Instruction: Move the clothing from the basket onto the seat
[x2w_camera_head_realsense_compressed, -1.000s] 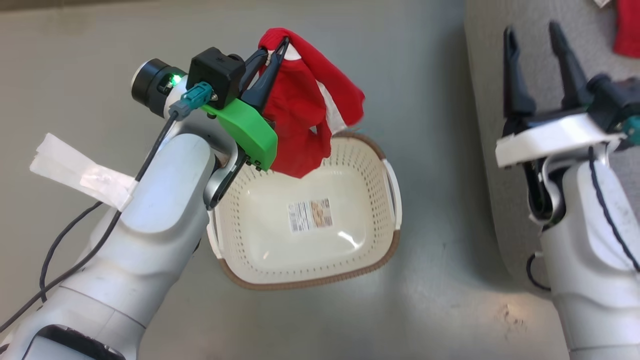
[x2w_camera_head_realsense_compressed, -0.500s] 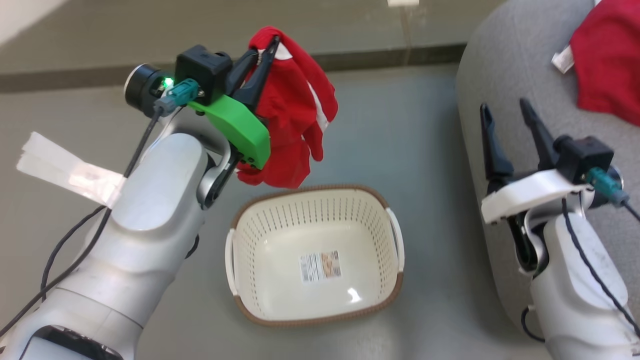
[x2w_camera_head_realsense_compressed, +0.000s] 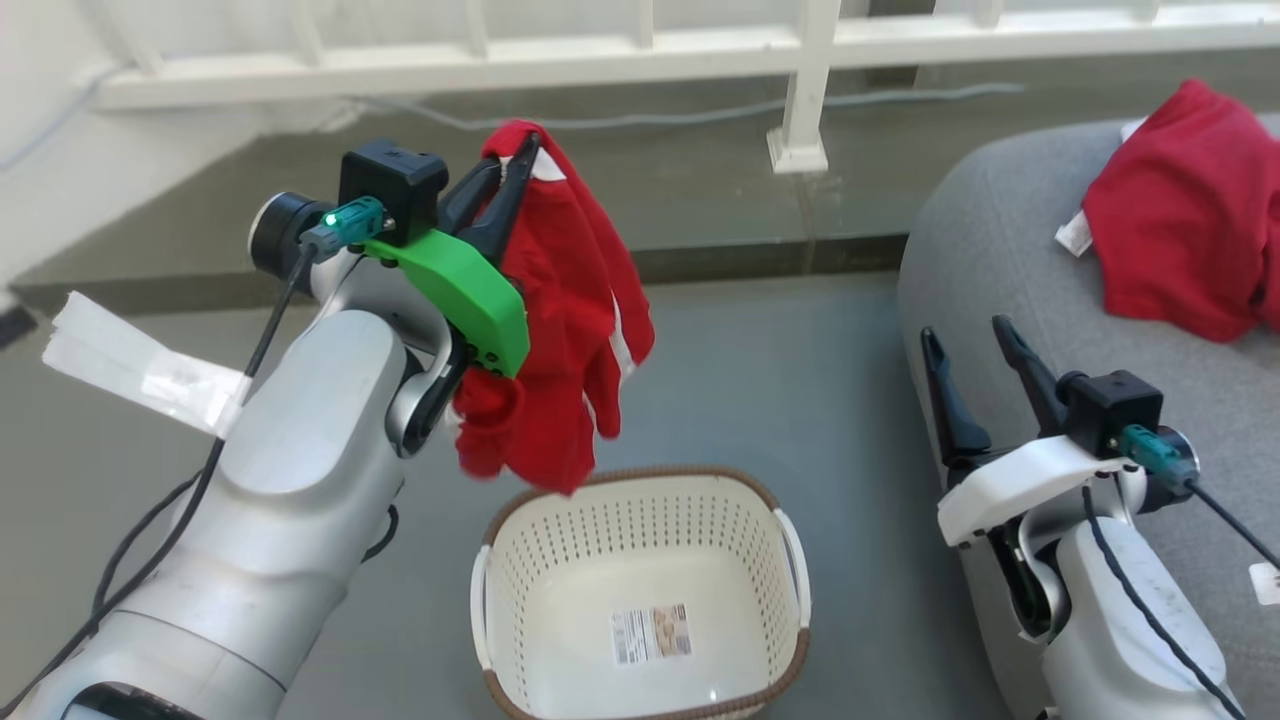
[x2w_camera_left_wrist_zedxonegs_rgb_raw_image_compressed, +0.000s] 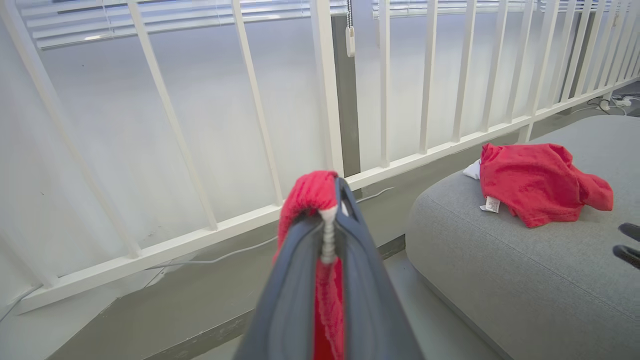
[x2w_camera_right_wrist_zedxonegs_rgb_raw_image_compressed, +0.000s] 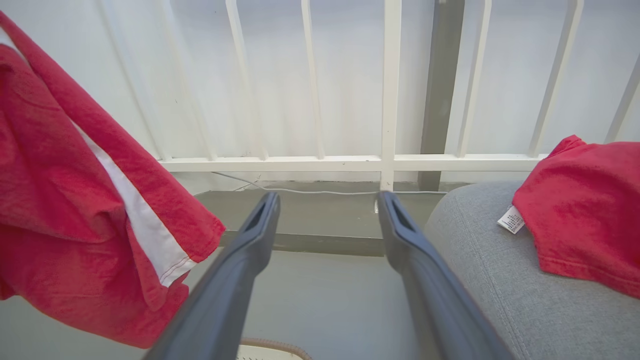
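My left gripper (x2w_camera_head_realsense_compressed: 515, 150) is shut on a red garment with white stripe trim (x2w_camera_head_realsense_compressed: 560, 330), which hangs in the air above and behind the basket (x2w_camera_head_realsense_compressed: 745, 490). The wrist view shows red cloth (x2w_camera_left_wrist_zedxonegs_rgb_raw_image_compressed: 307, 192) pinched between the closed fingers of my left gripper (x2w_camera_left_wrist_zedxonegs_rgb_raw_image_compressed: 332, 187). The cream basket holds nothing but its paper label (x2w_camera_head_realsense_compressed: 651, 633). Another red garment (x2w_camera_head_realsense_compressed: 1185, 215) lies on the grey seat (x2w_camera_head_realsense_compressed: 990, 250) at the right, also the garment (x2w_camera_left_wrist_zedxonegs_rgb_raw_image_compressed: 535, 182) on the seat (x2w_camera_left_wrist_zedxonegs_rgb_raw_image_compressed: 500, 260). My right gripper (x2w_camera_head_realsense_compressed: 968, 335) stands open by the seat's edge, with nothing between the fingers of the gripper (x2w_camera_right_wrist_zedxonegs_rgb_raw_image_compressed: 327, 200).
A white railing (x2w_camera_head_realsense_compressed: 640, 55) runs along the back, with a post (x2w_camera_head_realsense_compressed: 800, 90) and a cable on the floor behind the basket. Crumpled white tape (x2w_camera_head_realsense_compressed: 140, 365) sticks to my left forearm. Grey floor lies between basket and seat.
The head camera has tilted up, so the railing and more of the seat have come into view. The held garment now hangs clear of the basket, higher than a second ago.
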